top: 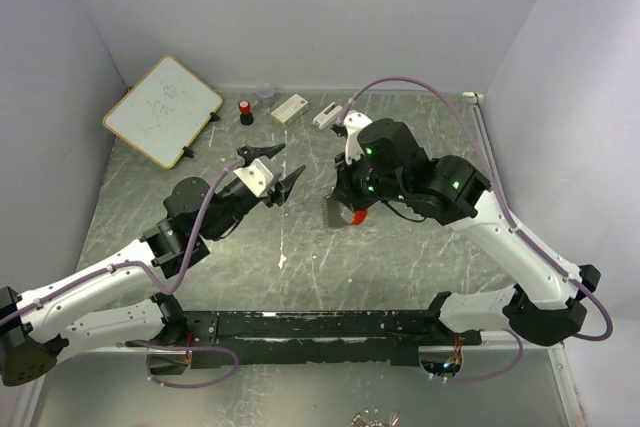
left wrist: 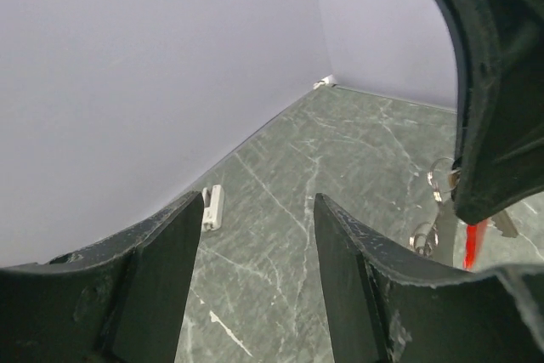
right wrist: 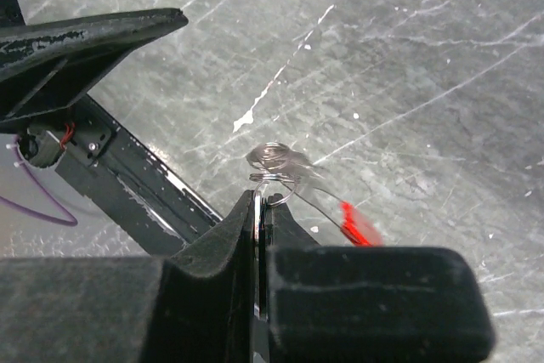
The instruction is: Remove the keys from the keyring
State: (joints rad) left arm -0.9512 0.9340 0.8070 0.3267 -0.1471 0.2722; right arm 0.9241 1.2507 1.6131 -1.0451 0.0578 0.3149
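Note:
In the right wrist view my right gripper [right wrist: 263, 201] is shut on a thin flat silvery key [right wrist: 257, 210] seen edge-on. The keyring [right wrist: 279, 163] of silvery loops hangs from the key's top, and its red clip [right wrist: 357, 222] trails blurred to the right. From above, the right gripper [top: 345, 209] holds this bundle over the table's middle, with the red clip [top: 358, 217] and a grey key [top: 333, 212] showing. My left gripper [top: 276, 171] stands open a little to the left of it, with nothing between its fingers. The left wrist view shows the keyring [left wrist: 442, 183] beside the right finger [left wrist: 501, 82].
At the back stand a whiteboard [top: 162, 110], a red-capped black bottle [top: 245, 110], a small clear cup [top: 265, 95], a white box [top: 290, 108] and a white clip [top: 325, 114]. A black rail [top: 320, 325] runs along the near edge. Walls close in on three sides.

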